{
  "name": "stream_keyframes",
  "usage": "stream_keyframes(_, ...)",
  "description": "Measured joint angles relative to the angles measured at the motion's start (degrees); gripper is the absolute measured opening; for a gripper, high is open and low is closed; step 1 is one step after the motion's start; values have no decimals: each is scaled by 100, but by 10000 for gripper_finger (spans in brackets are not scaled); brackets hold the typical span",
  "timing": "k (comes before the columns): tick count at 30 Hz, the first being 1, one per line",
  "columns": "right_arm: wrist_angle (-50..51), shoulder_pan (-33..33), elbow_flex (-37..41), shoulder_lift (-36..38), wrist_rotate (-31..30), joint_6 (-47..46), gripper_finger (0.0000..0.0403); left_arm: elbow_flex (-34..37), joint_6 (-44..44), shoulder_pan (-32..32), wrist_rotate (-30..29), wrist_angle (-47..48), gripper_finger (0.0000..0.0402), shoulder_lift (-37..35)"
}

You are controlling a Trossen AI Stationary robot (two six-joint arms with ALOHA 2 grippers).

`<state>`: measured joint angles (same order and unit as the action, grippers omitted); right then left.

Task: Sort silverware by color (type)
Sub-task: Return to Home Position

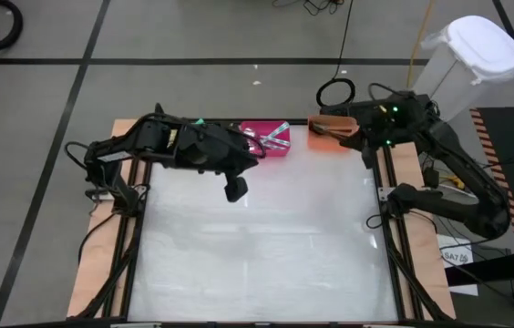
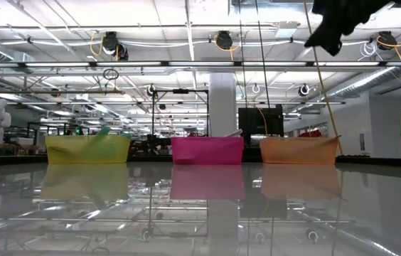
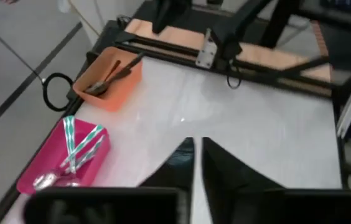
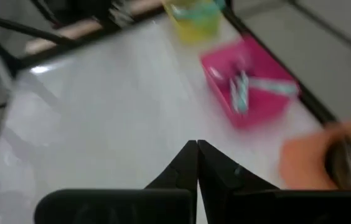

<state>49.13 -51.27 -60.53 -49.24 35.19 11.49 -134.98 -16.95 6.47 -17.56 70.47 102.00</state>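
1. Left tool (image 1: 236, 189): fingers together, nothing between them. It hangs above the desk (image 1: 266, 264), apart from every bin.
2. Right tool (image 4: 196, 146): fingers together as well, empty. It hovers with the orange bin (image 3: 110, 84) close beside and below it.
3. Dark spoons (image 3: 114, 73) lie in the orange bin, long axes roughly along the bin's length. Teal-handled spoons (image 3: 79, 144) lie crossed in the pink bin (image 1: 266, 141), which sits just ahead of the left tool and slightly toward the right arm's side.
4. Yellow bin (image 2: 88, 149): seen from the right tool it is farthest off, beyond the pink bin. Something green shows above its rim; I cannot tell what it is.
5. I find no spoon loose on the desk in any camera. My judgement is that sorting is finished and only the retreat remains.
6. Relation that matters: all the spoons lie ahead of both tools, so pulling back leads away from them. The right tool is the nearer to a bin. I would raise it before swinging, so that it does not clip the orange rim.
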Motion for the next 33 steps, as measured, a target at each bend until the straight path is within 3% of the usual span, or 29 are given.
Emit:
stream_keyframes(3, -372, 135, 0, 268, 301, -61, 1, 0, 407, -249, 480, 78, 6, -1)
stream_keyframes(9, -1374, 503, 0, 652, 361, -890, 1, 1, 1025, -889, 1164, 447, 2, -291)
stream_keyframes(14, -2075, 911, 0, 822, -323, -1511, 1, 14, 1569, -1545, 1820, 672, 1, -468)
stream_keyframes(22, -2341, 1520, 120, 810, -1283, -1383, 0, 13, 2134, -2290, 2851, 828, 1, -494)
stream_keyframes(27, -2451, 1707, 168, 834, -1279, -1360, 0, 7, 1869, -2283, 2858, 719, 0, -506)
stream_keyframes(33, -2458, 1769, 173, 960, -1159, -945, 0, 7, 1275, -1875, 2020, 1414, 0, -503)
